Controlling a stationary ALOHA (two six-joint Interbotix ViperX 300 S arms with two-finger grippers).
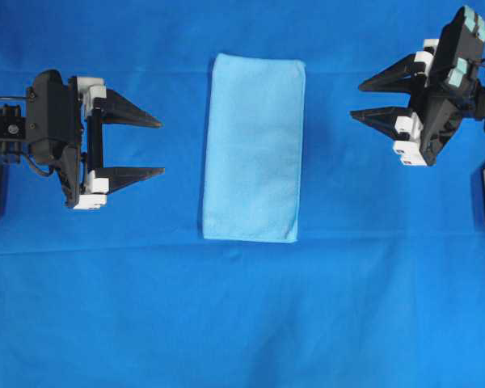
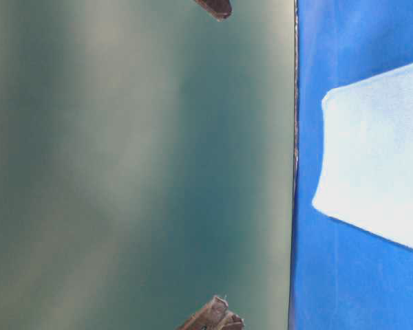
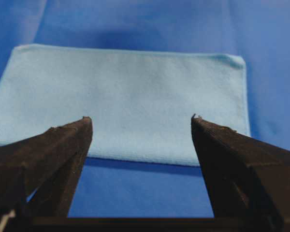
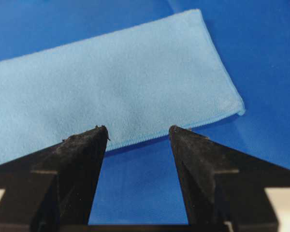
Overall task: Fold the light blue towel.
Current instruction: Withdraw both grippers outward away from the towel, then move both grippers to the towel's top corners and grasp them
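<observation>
Both arms are matte black, each ending in a pair of long, tapering black fingers [image 1: 133, 120] fixed to white blocks on a black crossbar. The right gripper [image 1: 373, 99] carries pale teal pads on its upper housing, and the left gripper [image 1: 160, 147] has a thin black cable looping behind its body. Close up, the fingertips [image 3: 84, 121] look rough and slightly frayed.

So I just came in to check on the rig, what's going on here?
Two robot arms face a light blue towel that lies flat on the blue table cloth, shaped as a long rectangle, apparently folded once. Neither arm touches it. The left gripper sits off its left side and the right gripper off its right, both with jaws open and empty, pointed at the towel.
</observation>
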